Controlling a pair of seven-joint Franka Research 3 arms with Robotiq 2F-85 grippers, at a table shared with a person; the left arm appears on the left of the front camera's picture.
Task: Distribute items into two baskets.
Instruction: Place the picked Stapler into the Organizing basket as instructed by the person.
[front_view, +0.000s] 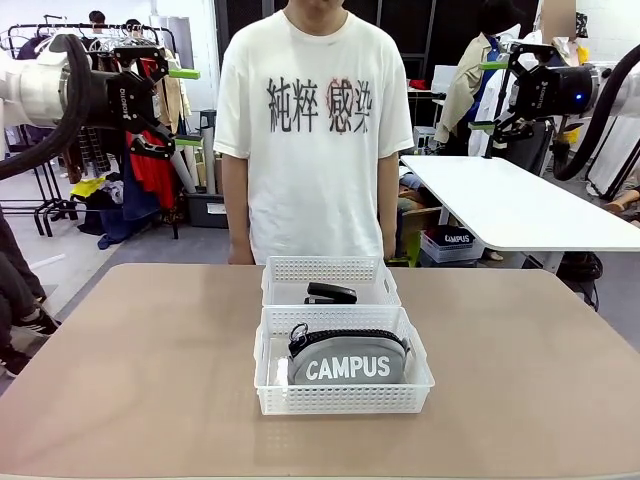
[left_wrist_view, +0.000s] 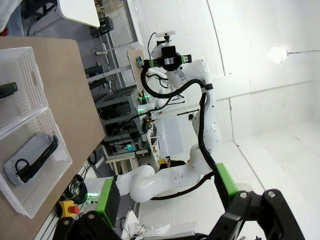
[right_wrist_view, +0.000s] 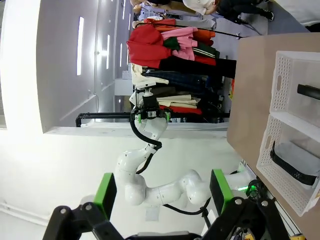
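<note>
On the table, near basket (front_view: 345, 398) holds the pouch (front_view: 348, 358), far basket (front_view: 330, 272) the stapler (front_view: 331, 293); both claws gape.

I see even, bright indoor light in the front view, with soft shadows under the baskets (front_view: 343, 390) on the table (front_view: 130, 380). Beyond both wrists' fingertips, white walls glare nearly blown out, perhaps from a lamp. Wide-angle bending curves the edges; focus looks sharp.
</note>
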